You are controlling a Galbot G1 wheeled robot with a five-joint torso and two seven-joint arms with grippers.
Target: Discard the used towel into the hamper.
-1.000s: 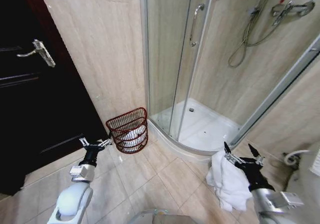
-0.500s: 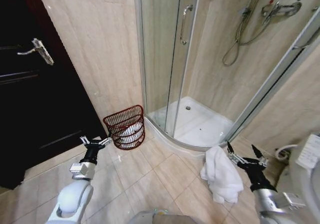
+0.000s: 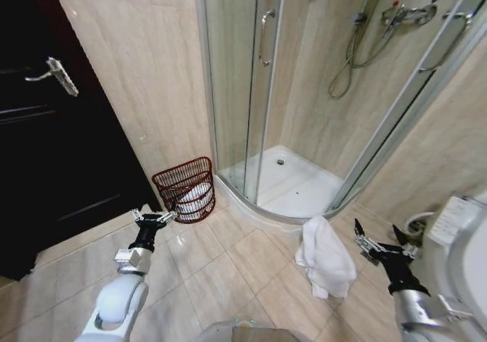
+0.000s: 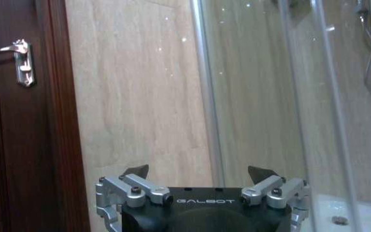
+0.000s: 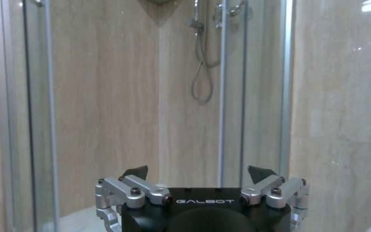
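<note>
Head view: white towel (image 3: 325,256) lies crumpled on the tiled floor (image 3: 228,262), hamper (image 3: 185,189) stands by the wall.
Hamper is beside the shower door (image 3: 232,83), with something white inside it. Left end effector (image 3: 154,218) is just before the hamper, fingers spread wide and holding nothing. Right end effector (image 3: 383,244) is near the towel, apart from it, also wide and empty.

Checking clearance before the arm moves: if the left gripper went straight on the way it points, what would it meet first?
Probably the beige tiled wall beside the glass shower door; the open left gripper faces it, though depth is unclear.
</note>
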